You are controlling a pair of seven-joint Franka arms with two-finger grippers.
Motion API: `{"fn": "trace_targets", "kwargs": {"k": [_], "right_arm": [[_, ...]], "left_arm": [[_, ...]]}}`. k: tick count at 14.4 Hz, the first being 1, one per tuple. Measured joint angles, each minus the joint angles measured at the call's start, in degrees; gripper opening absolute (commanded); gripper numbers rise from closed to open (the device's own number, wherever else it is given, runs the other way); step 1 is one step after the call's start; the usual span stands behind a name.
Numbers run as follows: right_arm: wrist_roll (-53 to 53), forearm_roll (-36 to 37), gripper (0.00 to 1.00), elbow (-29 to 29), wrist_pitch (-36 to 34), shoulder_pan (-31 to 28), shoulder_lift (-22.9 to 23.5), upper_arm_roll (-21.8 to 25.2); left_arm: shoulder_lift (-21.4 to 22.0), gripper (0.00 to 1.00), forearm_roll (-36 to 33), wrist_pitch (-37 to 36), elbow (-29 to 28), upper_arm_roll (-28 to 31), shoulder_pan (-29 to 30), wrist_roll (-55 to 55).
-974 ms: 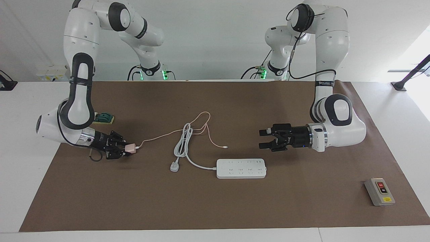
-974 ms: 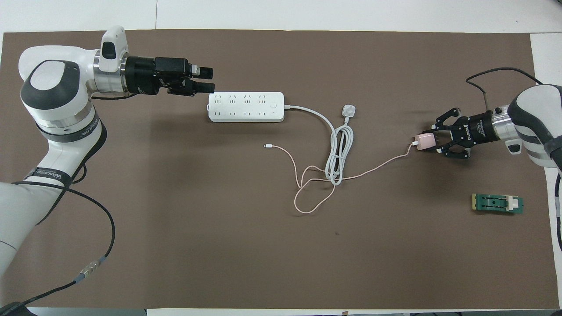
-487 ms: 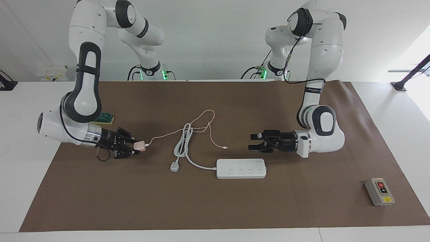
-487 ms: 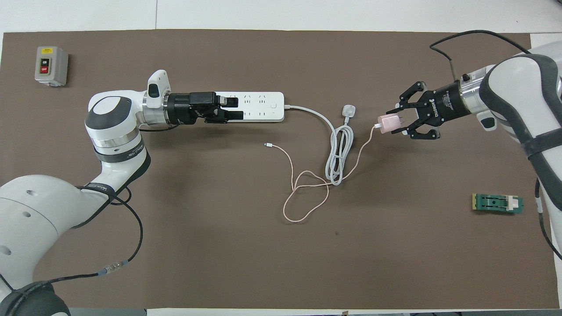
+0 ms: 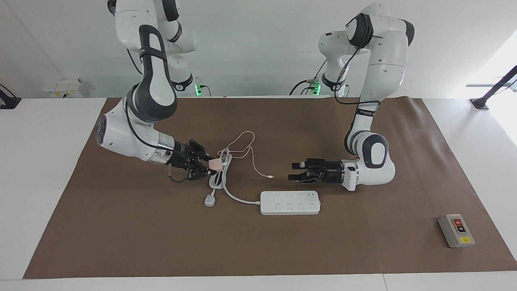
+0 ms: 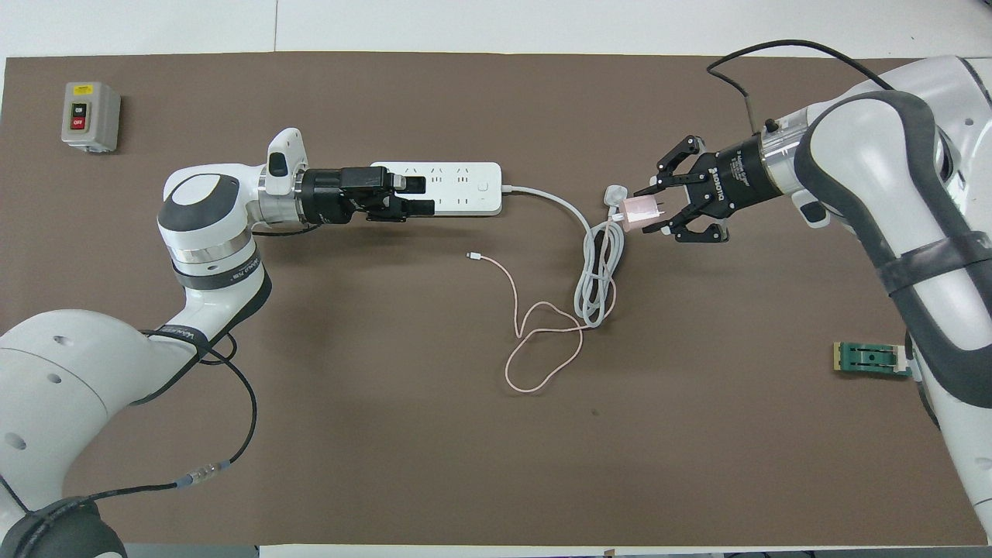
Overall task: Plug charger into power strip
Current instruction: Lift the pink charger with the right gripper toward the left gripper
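Half the power strip (image 6: pixel 457 188) hides under the left gripper (image 6: pixel 415 195).

Between the right end effector (image 5: pixel 211 164), which grips the charger (image 5: pixel 217 163), and the power strip (image 5: pixel 290 202) lie the coiled white cord (image 5: pixel 220 171) directly beneath it and the pink cable (image 5: pixel 258 167) just ahead. The left end effector (image 5: pixel 294 171), fingers apart, hangs over the strip's nearer end, crowding those sockets. Bare bench (image 5: pixel 242 242) lies past the strip.

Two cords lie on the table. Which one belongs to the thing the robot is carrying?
The thin pink cord. It runs to the pink charger in the right gripper; the thick white cord joins the power strip.
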State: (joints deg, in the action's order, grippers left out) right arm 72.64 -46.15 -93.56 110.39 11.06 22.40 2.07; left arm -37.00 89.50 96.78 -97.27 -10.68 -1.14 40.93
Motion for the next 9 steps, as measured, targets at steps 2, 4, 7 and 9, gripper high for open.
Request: {"fn": "trace_targets", "kwargs": {"k": [2,4,7,9], "right_arm": [[4.0,-0.2,0.0,0.0,4.6,3.8,0.1,0.0],[6.0,-1.1,0.0,0.0,8.3,7.0,0.3,0.0],[8.1,-1.9,0.0,0.0,13.4,11.3,1.3,-0.1],[9.0,-1.9,0.0,0.0,16.0,13.8,2.3,-0.1]], "left_arm": [[0.0,0.99,0.7,0.0,0.0,0.0,0.0,0.0],[0.0,0.99,1.0,0.0,0.0,0.0,0.0,0.0],[0.0,0.99,1.2,0.0,0.0,0.0,0.0,0.0],[0.0,0.99,1.2,0.0,0.0,0.0,0.0,0.0]]}}
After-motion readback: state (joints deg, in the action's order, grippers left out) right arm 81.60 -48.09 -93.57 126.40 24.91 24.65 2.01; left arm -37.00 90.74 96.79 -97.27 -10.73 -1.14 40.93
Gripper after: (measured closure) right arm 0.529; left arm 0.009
